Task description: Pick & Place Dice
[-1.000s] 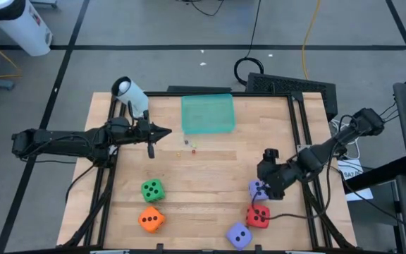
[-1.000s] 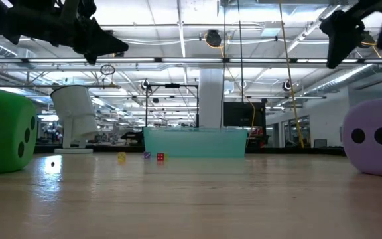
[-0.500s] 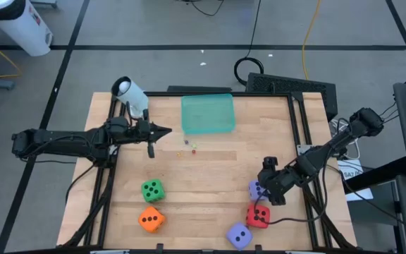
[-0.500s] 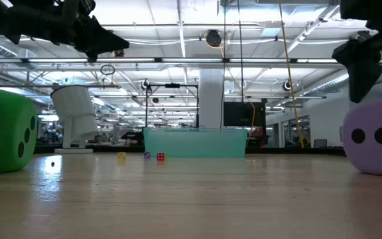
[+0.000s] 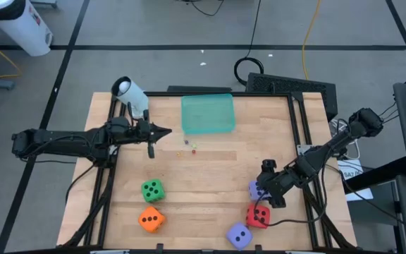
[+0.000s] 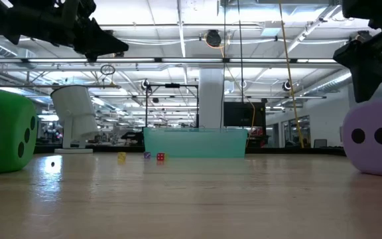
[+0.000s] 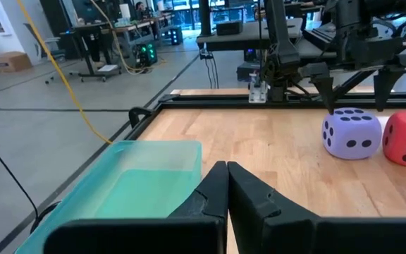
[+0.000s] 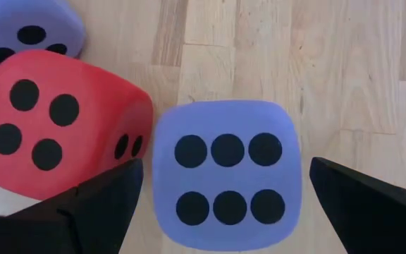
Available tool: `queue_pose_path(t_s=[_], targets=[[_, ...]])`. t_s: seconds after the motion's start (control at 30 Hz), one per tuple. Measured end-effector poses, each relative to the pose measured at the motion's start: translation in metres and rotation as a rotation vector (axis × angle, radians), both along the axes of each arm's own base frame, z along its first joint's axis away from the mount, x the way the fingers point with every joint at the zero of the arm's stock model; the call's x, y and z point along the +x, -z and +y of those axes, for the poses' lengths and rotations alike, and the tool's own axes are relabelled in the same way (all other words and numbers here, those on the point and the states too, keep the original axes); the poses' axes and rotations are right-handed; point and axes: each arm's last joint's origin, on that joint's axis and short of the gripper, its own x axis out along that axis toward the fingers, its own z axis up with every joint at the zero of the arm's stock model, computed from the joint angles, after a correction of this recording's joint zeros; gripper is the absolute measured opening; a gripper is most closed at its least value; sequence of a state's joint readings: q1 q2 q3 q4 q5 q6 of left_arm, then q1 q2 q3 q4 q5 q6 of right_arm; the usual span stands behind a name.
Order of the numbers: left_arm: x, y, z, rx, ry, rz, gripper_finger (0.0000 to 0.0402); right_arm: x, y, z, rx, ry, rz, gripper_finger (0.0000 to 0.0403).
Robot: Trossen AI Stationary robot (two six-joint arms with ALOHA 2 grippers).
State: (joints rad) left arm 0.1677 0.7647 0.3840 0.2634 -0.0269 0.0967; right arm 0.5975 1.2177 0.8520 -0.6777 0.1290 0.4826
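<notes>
Several soft dice lie on the wooden table: green (image 5: 152, 190), orange (image 5: 151, 219), red (image 5: 258, 216), and two purple-blue, one near the front edge (image 5: 238, 236) and one (image 8: 224, 176) showing six pips. My right gripper (image 8: 225, 168) hangs open, slanting down just over that six-pip die (image 7: 351, 134), with a finger toward each side and not touching it. At the left, my left gripper (image 5: 166, 132) is raised and shut on nothing, pointing level toward the table's right. The teal tray (image 5: 207, 113) sits at the far edge.
The red die (image 8: 55, 127) sits close beside the six-pip die, and the other purple-blue die (image 8: 27, 35) just past it. Four tiny dice (image 5: 189, 148) lie in front of the tray. A white cylinder (image 5: 129, 95) stands at the far left corner.
My right gripper has come down and a little toward the table's near edge, tipping further downward, until its open fingers hang just over the purple-blue die. The dice have stayed where they were.
</notes>
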Motion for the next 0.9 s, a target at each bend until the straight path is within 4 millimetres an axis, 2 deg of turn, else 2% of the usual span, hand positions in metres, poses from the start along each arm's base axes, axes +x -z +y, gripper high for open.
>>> queue_pose_path(t_s=[0.13,0.27,0.57,0.77,0.9], targets=[[0.0,0.0,0.0,0.0,0.0,0.001,0.0004,0.002,0.005,0.001,-0.016,0.002,0.026,0.0399],[0.0,0.0,0.0,0.0,0.0,0.001,0.0019,0.003,0.013,0.003,-0.03,0.0,0.052,0.0399],[0.0,0.0,0.0,0.003,0.001,-0.001,0.0018,-0.005,0.046,-0.002,-0.021,0.021,0.104,0.0398],[0.0,-0.001,0.0,0.005,0.001,-0.011,0.0004,-0.003,0.048,-0.002,-0.023,-0.004,0.078,0.0395],[0.0,-0.003,0.0,0.007,0.001,-0.026,0.0008,-0.003,0.047,-0.004,-0.054,0.001,0.06,0.0394]])
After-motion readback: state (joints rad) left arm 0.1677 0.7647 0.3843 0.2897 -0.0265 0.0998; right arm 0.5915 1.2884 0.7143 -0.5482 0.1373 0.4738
